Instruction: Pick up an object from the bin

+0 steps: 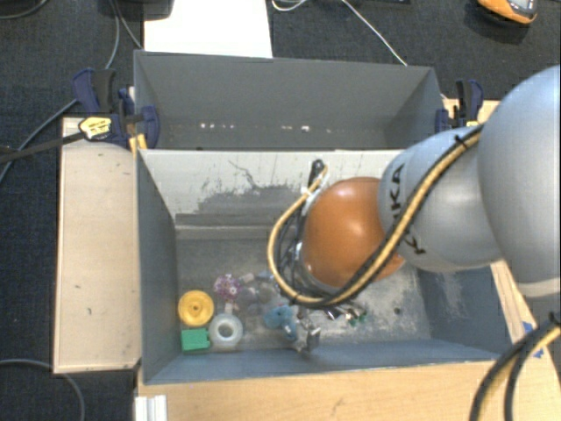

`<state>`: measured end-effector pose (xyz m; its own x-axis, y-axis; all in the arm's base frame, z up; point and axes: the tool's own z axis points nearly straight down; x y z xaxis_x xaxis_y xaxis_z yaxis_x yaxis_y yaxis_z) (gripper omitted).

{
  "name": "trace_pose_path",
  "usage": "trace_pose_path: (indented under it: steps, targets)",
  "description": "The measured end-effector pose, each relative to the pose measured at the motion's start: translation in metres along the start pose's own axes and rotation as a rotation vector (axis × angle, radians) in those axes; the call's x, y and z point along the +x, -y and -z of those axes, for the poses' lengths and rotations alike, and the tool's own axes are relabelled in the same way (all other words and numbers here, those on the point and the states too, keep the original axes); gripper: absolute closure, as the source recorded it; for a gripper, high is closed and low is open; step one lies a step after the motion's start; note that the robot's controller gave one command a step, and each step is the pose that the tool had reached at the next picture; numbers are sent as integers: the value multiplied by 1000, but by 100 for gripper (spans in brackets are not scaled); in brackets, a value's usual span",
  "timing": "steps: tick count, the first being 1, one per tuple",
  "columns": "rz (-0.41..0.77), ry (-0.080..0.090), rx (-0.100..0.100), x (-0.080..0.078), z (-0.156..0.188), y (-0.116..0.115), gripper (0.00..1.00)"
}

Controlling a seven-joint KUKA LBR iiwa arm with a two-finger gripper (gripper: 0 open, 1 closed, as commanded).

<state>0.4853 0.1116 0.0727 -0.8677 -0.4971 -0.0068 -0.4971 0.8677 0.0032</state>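
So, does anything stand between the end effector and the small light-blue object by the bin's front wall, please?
Nothing visible does; the end effector sits directly beside the small light-blue object.

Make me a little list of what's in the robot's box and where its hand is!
box: grey metal bin
robot hand: gripper low near the front wall, under the arm's orange cover
closest thing: blue thing, just left of the gripper
front left corner: yellow disc, green block, clear ring
a bit further back: purple thing
holding anything: cannot tell
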Motion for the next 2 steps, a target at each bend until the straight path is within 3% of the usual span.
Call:
trace_pose_path:
  steps: [1, 2]
  targets:
    - [-239, -2, 2, 6, -2, 7, 100]
    - [-241, -2, 2, 6, -2, 7, 100]
